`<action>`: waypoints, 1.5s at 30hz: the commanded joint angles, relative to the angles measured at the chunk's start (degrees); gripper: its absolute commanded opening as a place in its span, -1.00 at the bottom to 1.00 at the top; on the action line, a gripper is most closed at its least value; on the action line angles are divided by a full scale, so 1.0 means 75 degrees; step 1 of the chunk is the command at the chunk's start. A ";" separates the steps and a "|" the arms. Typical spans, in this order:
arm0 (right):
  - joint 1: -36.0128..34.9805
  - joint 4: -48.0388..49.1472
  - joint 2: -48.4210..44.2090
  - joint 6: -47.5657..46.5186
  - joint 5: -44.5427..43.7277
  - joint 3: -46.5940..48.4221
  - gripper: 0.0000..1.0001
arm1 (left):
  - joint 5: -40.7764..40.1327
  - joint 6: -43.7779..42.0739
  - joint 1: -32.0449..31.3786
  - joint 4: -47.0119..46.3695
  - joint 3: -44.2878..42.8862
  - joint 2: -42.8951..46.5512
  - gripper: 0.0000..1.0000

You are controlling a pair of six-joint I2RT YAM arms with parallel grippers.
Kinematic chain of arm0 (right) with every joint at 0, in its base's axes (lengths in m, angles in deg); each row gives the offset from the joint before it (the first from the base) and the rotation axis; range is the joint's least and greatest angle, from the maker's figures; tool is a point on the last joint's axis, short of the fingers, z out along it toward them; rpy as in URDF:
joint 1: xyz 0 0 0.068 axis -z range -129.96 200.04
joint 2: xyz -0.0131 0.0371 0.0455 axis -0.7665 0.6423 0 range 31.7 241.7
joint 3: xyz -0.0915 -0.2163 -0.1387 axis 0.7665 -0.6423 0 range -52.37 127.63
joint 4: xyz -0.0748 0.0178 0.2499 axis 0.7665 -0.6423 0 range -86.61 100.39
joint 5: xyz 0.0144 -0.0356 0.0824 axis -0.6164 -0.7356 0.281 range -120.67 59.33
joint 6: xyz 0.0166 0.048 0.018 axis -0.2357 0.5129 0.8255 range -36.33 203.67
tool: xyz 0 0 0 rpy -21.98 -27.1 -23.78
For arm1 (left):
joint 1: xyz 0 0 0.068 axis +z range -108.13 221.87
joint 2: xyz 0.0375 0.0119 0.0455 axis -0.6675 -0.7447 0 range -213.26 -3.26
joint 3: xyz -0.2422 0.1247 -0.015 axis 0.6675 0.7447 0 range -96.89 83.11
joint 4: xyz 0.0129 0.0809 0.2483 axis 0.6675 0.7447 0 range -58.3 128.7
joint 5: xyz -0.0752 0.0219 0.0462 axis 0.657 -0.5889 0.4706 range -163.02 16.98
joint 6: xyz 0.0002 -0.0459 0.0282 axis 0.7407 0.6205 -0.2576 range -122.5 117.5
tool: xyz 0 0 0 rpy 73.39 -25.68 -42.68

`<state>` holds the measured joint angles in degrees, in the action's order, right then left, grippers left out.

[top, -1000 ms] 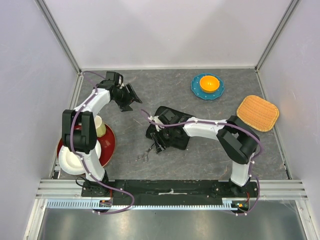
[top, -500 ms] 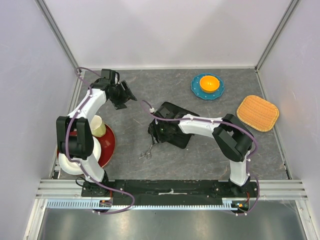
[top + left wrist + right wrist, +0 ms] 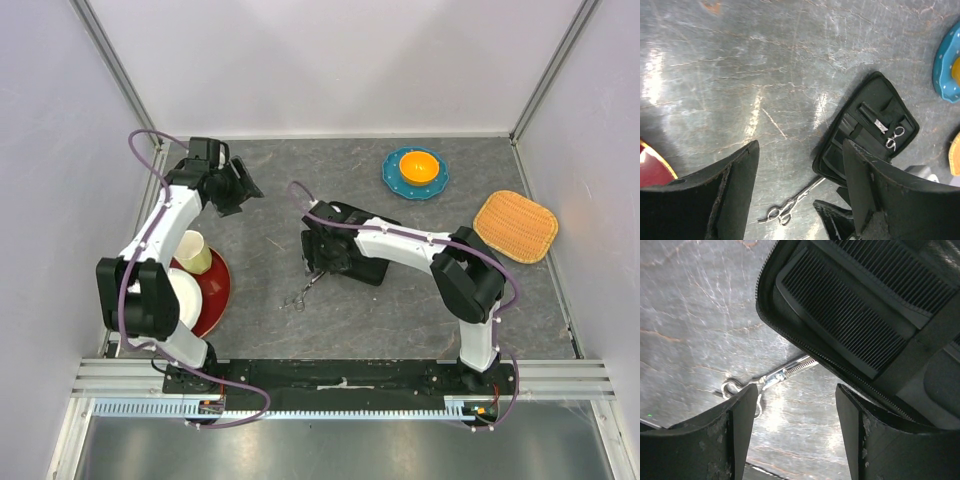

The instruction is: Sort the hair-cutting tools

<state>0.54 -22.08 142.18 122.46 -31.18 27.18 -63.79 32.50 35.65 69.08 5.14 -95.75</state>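
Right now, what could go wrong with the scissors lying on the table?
The scissors lie flat, blade tips right at the black case's edge, so the open right jaws above might catch the case too and drag it. They're thin and shiny, so they may slip out. A tugged case could spill its combs.

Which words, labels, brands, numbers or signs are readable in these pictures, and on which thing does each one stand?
No readable text in any view.
Black case: no label shows.
Combs inside it: no print shows.
Loose scissors: no engraving can be made out.
Scissors in the case: too small to tell.
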 commanded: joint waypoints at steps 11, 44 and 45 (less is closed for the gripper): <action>-0.0794 -0.1434 0.0785 0.4741 -0.0868 0.1754 0.17 | -0.0659 0.0172 0.0079 -0.2332 0.3173 0.3282 0.47; -0.0643 -0.3241 0.1699 0.6582 -0.1701 0.2003 -0.01 | 0.0269 0.0477 0.0102 -0.2770 0.3483 0.3238 0.46; -0.0643 -0.3276 0.1711 0.6594 -0.1655 0.1980 -0.06 | 0.0280 0.0477 0.0103 -0.2758 0.3494 0.3215 0.46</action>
<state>-4.25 -44.31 154.50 170.00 -44.21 42.78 -61.93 35.23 36.07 50.81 31.41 -72.71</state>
